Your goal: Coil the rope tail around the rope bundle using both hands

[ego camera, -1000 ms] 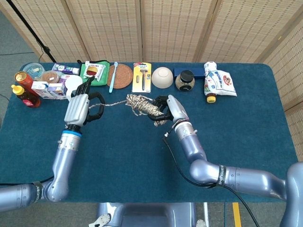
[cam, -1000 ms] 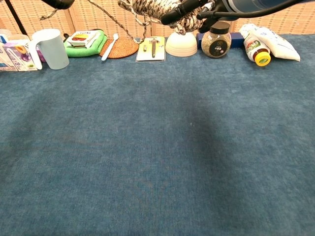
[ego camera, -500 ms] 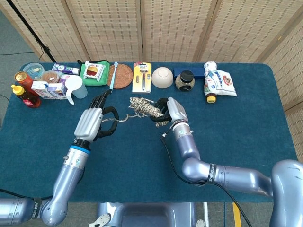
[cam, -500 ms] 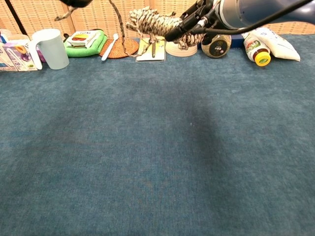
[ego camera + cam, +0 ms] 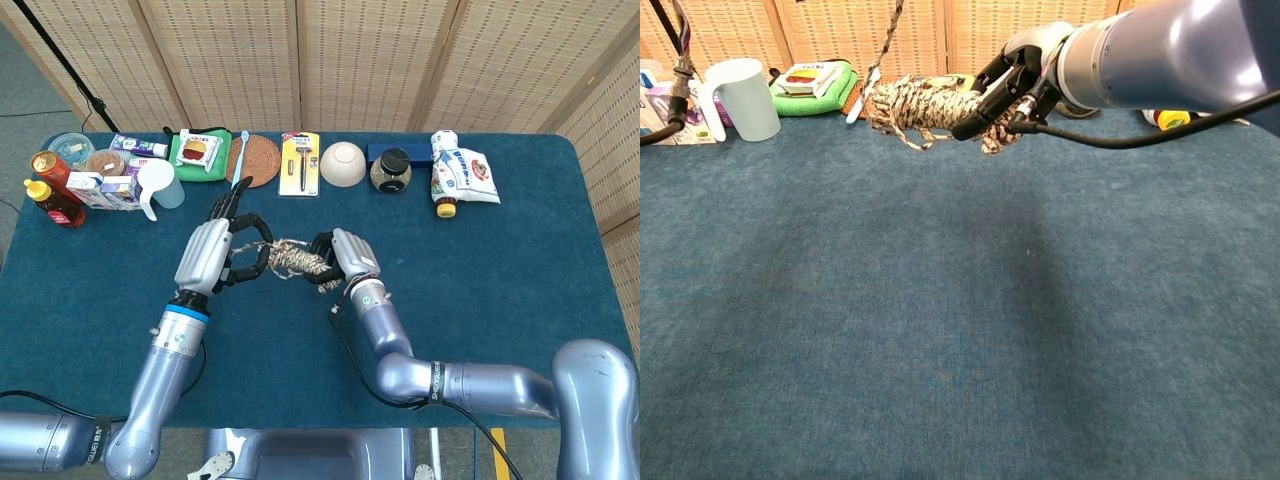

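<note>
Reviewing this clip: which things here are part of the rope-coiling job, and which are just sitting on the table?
In the job:
rope bundle, gripped by the right hand
rope tail, held by the left hand

Lying about, along the far edge:
cup
bowl
jar
coaster
razor pack
sauce bottles

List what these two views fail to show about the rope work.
- Left hand: cut off by the top edge in chest view; only the head view shows it.
- Rope tail: its upper end leaves the chest view's top edge.
- Right hand fingers hide part of the bundle in both views.
</note>
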Robot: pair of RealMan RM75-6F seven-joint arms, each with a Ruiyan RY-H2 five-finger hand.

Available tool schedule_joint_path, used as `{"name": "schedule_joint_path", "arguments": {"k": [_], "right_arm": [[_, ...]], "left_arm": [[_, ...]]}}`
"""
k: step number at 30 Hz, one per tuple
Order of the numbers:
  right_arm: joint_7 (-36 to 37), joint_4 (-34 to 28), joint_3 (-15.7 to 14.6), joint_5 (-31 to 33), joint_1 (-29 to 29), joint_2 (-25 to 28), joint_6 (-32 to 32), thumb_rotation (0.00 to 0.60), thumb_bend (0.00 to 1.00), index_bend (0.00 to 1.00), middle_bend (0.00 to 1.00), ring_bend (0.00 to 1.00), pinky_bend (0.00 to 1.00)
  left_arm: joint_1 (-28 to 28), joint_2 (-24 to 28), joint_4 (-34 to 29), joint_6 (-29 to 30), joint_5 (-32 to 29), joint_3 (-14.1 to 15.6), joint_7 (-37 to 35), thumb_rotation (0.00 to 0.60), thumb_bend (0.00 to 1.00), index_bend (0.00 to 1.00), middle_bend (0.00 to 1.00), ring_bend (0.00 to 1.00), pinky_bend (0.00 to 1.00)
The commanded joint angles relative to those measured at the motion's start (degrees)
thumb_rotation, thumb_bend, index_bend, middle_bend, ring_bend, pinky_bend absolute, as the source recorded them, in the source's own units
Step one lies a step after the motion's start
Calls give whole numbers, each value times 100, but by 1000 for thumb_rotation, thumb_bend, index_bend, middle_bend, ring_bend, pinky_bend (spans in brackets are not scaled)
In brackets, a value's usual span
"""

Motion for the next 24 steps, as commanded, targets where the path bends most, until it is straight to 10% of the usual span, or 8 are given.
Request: {"name": "schedule_joint_path", "arguments": {"k": [1, 24], "right_arm": [[-45, 26, 9, -30, 1, -45, -7, 600, 652, 653, 644, 571, 856], [527, -934, 147, -486, -432, 777, -1769, 600, 655, 655, 645, 571, 856]], "left_arm": [[-41, -79, 21, 40, -47, -113, -98, 600, 459, 569, 0, 0, 0], [-825, -695, 1353, 16, -884, -751, 29, 600, 463, 569, 0, 0, 0]]}}
